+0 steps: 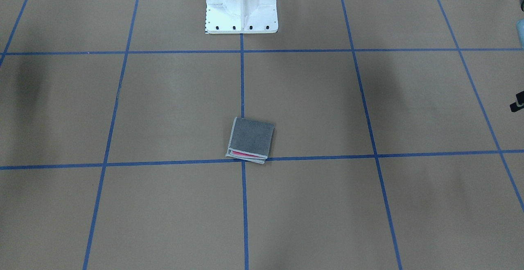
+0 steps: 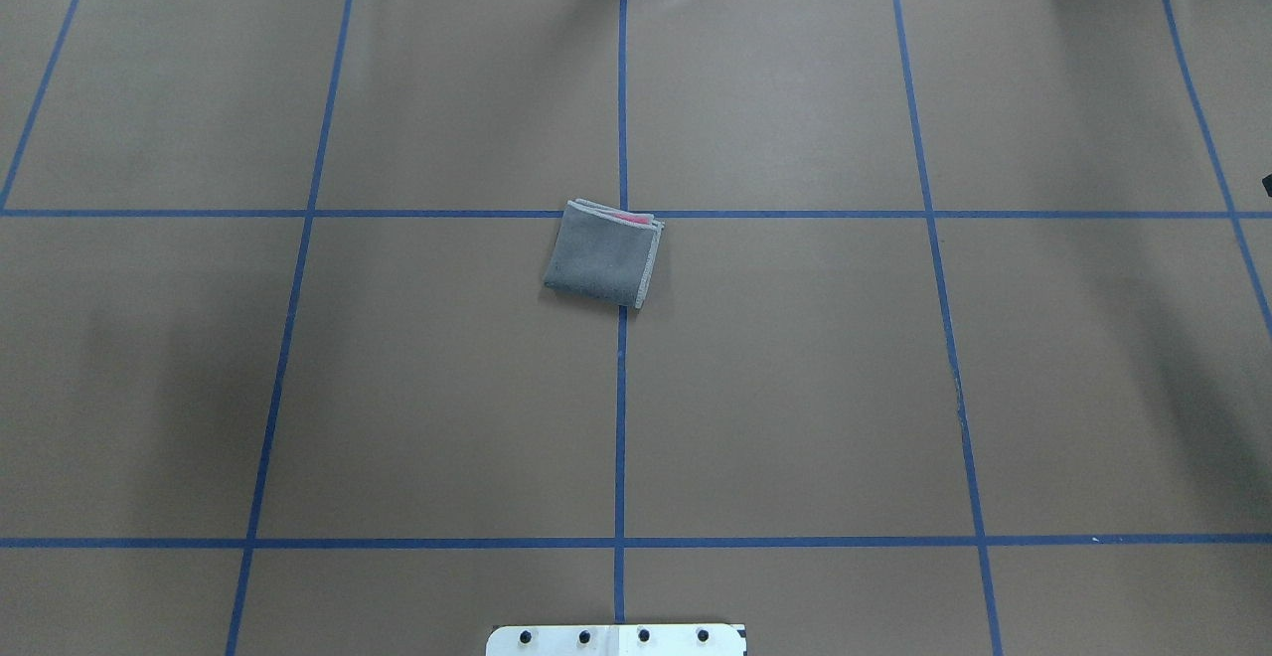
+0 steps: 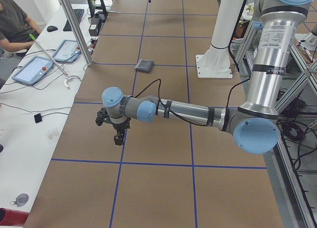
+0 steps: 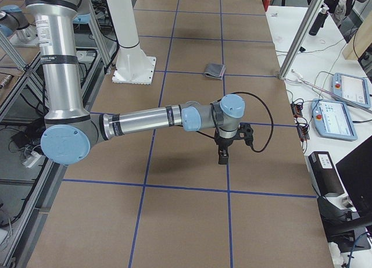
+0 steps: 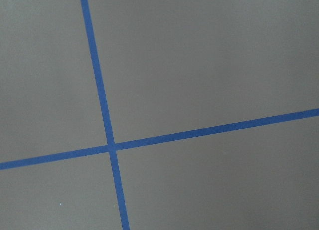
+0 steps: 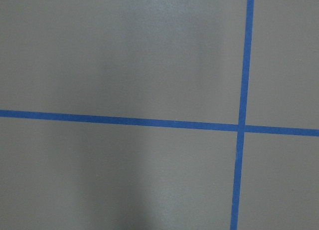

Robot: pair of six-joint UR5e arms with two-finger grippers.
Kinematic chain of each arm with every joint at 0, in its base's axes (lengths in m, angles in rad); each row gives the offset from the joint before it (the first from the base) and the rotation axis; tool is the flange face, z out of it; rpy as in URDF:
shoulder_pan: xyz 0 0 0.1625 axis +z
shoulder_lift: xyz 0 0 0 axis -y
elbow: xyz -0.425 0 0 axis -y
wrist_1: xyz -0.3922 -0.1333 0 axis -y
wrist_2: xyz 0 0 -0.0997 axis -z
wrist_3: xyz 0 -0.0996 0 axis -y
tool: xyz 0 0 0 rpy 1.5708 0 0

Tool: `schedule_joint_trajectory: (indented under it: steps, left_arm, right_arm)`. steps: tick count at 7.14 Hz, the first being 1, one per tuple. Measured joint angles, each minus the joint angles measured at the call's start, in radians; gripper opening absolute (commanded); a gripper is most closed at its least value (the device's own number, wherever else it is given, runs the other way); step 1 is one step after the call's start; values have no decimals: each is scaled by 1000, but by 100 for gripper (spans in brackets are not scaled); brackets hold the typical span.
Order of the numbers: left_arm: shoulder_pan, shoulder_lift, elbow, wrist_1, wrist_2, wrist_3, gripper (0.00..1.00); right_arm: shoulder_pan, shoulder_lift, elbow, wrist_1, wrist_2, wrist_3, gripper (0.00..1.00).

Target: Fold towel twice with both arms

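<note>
I read the towel (image 1: 250, 140) as quartered, both folds done, nothing left; left gripper (image 3: 118, 137) and right gripper (image 4: 223, 156) hang well apart from it, and I cannot tell their grip

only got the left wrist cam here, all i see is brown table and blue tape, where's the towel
Observer: The towel lies at the middle of the table, by a crossing of two blue tape lines, with nothing touching it.
Operator: is it folded yet
Observer: Yes, a small layered square, dark grey outward, pink showing at one open edge.
Operator: is my gripper holding anything
Observer: The left gripper hangs over bare table with nothing in it; open or shut I cannot tell.
</note>
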Motion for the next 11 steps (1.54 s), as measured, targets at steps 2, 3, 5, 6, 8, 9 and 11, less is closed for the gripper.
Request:
schedule_joint_trajectory:
  steps: [2, 3, 5, 6, 8, 9, 11]
  left_arm:
    - [-19, 35, -13, 5, -18, 5, 100]
    - [-23, 48, -19, -10, -19, 5, 100]
    - [-65, 74, -56, -36, -16, 7, 100]
    - [-98, 84, -73, -38, -14, 8, 100]
    - [-122, 93, -86, -34, 14, 7, 100]
    - [-123, 101, -85, -28, 25, 3, 100]
    - [-122, 123, -86, -25, 26, 1, 100]
  right_arm:
    - [1, 16, -17, -5, -1, -6, 100]
    - [2, 17, -20, -5, 1, -6, 100]
    - [5, 15, -19, -10, 16, -6, 100]
    - [6, 14, -19, -11, 19, -6, 100]
    - [8, 4, -16, -10, 8, -7, 100]
    - [7, 1, -18, -10, 8, -4, 100]
    - [21, 0, -18, -17, 17, 5, 100]
